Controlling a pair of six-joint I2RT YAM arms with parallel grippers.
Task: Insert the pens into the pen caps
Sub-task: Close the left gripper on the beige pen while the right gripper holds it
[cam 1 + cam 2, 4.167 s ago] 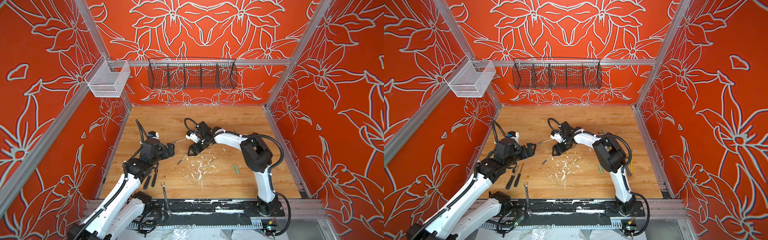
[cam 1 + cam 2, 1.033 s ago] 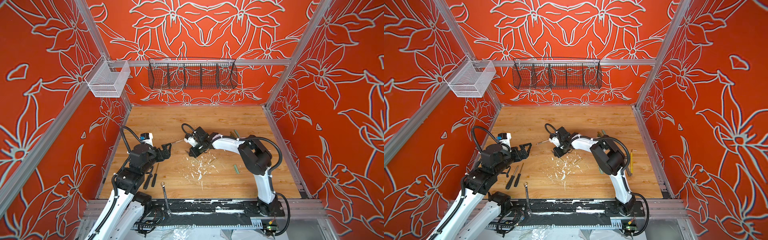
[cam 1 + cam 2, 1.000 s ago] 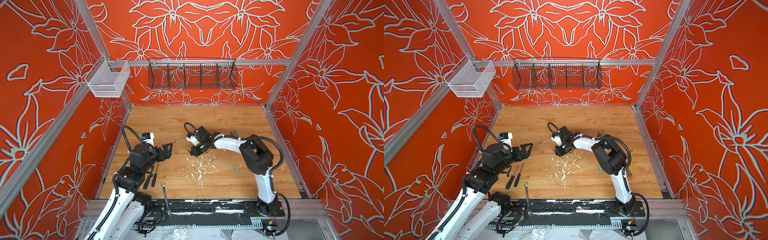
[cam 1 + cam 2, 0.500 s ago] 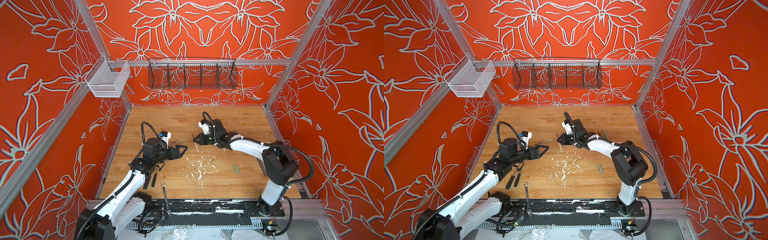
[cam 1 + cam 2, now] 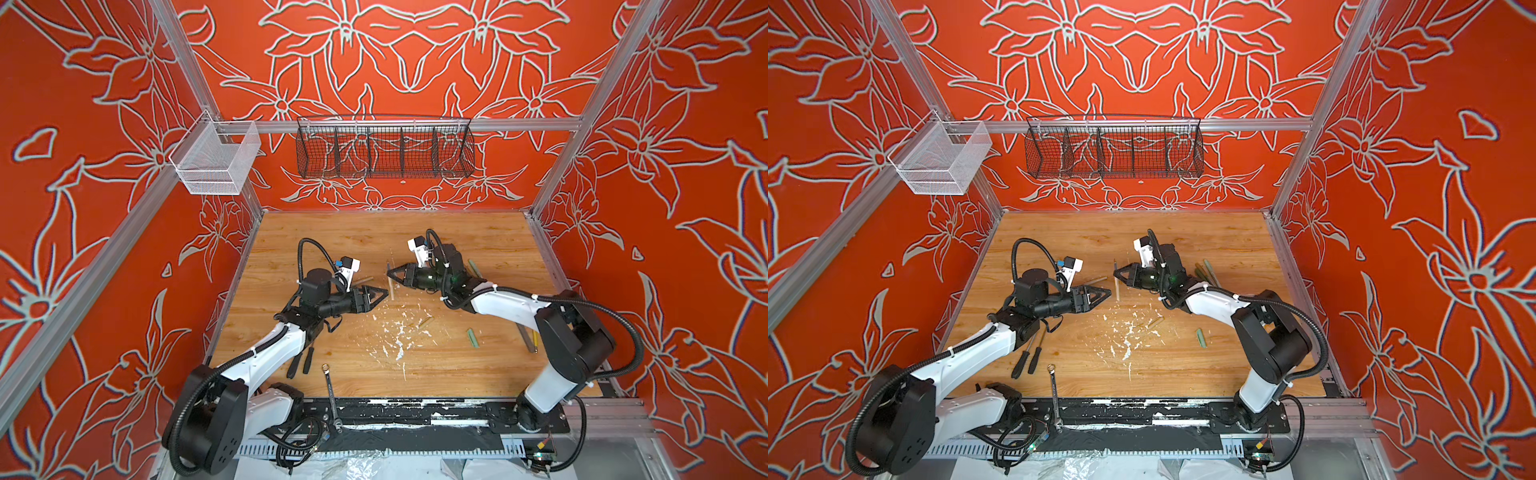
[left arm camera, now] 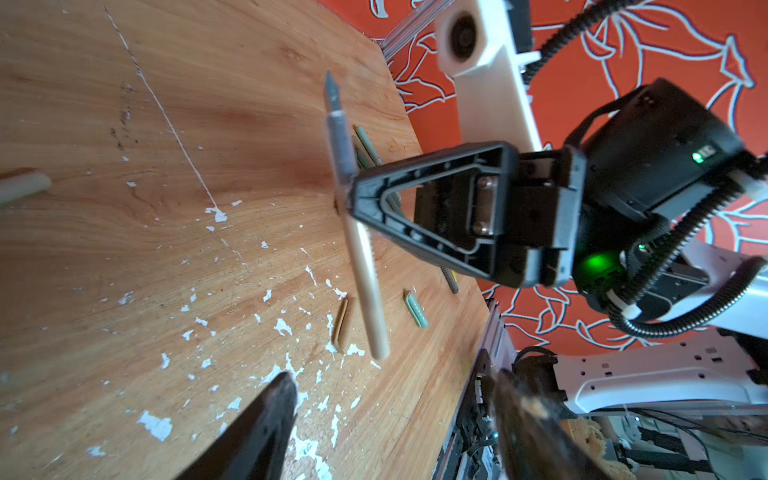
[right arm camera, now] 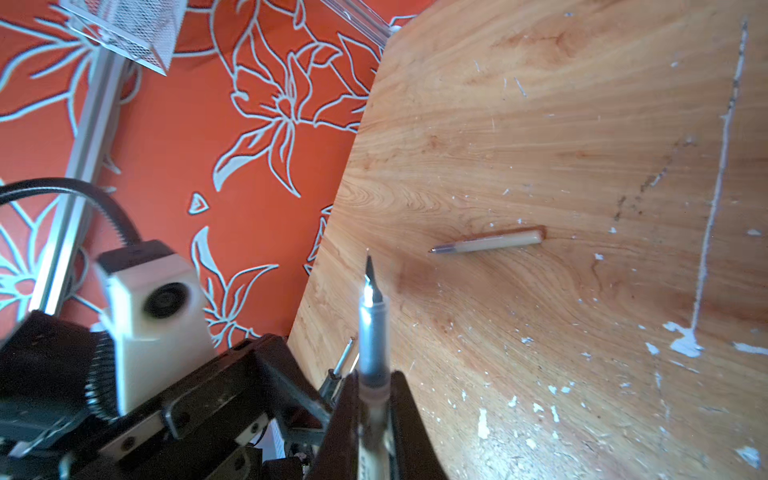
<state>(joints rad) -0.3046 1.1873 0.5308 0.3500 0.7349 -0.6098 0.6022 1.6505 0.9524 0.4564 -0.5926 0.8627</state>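
The beige pen point(image 5: 391, 291) is pinched mid-barrel by the right claw point(image 5: 388, 274), nib at 12 o'clock. The left claw point(image 5: 383, 293) is held open, empty, at its 7 o'clock. If the barrel gets bumped, it could be swivelled off-line. The tan cap point(image 5: 424, 322) is left on the bench point(image 5: 457, 374) at 4 o'clock.

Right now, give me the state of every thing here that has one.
Right tool, shut on held pen, above the table.
Left tool, open, empty.
Held pen, uncapped, tip bare.
Loose pen, uncapped, flat on the table.
Tan cap, loose on the table, no pen in it.
Green cap, loose on the table, no pen in it.
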